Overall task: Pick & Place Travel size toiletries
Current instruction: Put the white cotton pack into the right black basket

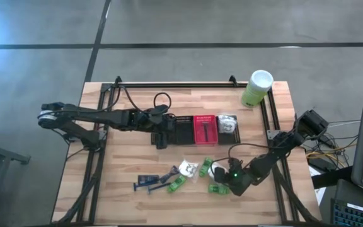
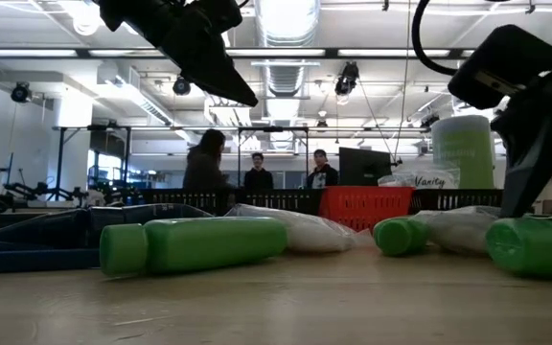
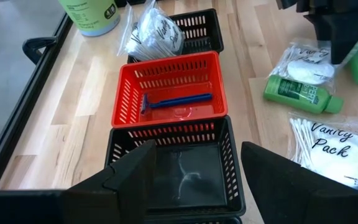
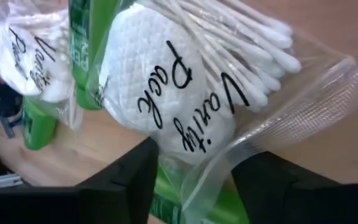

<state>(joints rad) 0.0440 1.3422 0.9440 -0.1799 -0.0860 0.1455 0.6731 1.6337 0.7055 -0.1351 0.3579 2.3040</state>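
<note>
Right pincer (image 4: 191, 180) half-open around Vanity Pack packet (image 4: 166, 93); red basket (image 3: 129, 102) holds blue razor (image 3: 176, 101).

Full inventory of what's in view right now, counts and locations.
baskets: four, three black and one red, row mid-table
canister: one, pale green with white lid, far right corner
razors: one blue in red basket; two dark, loose near front
packets: three, white; one in end black basket, two loose
bottles: at least three, green, loose near front
people: three, room behind
left gripper: open, over empty black basket
right gripper: open, astride a loose packet
</note>
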